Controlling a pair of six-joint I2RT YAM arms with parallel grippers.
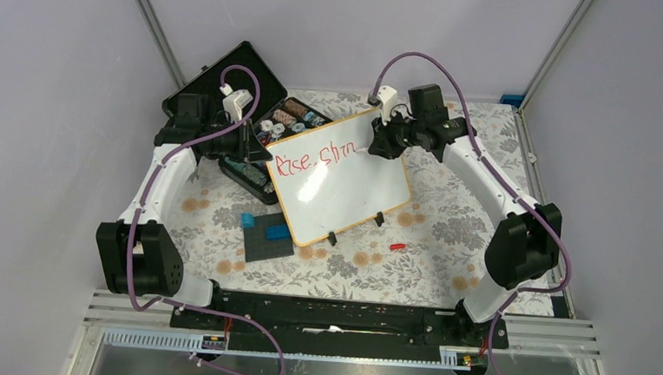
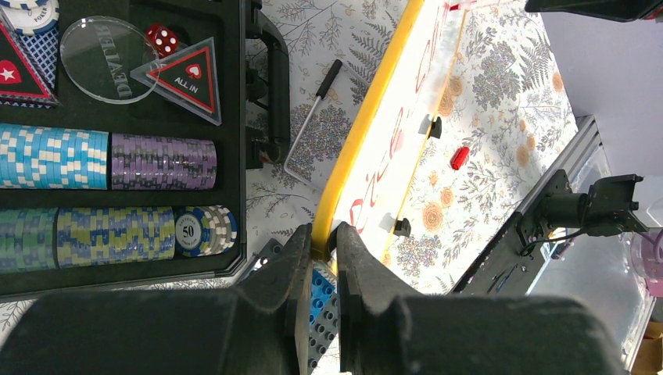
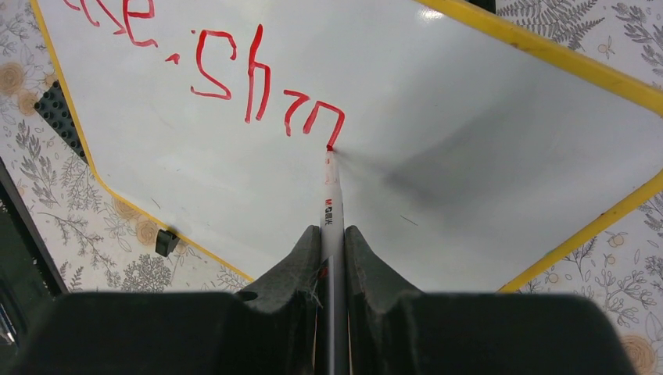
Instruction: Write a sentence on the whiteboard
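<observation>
The right gripper [image 3: 332, 234] is clamped on a slim white red-ink marker [image 3: 331, 199]. Its tip touches the yellow-framed white whiteboard [image 3: 485, 133], propped mid-table, ending the red handwritten sentence [image 3: 250, 78] ("shin" so far). The next letter wants light, even pressure, while the left gripper [image 2: 323, 234] pinches the frame steady. Count: one marker, one whiteboard, two black feet [image 1: 333, 237], one red cap [image 1: 397, 245].

L end effector [image 2: 324, 234] & R end effector [image 3: 334, 234] clamped (arms extended fwd).

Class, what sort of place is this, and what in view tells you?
Probably a robotics lab workcell: plain walls box in the table, a left arm and right arm are bolted to a rail, with props like a whiteboard and poker-chip case.
</observation>
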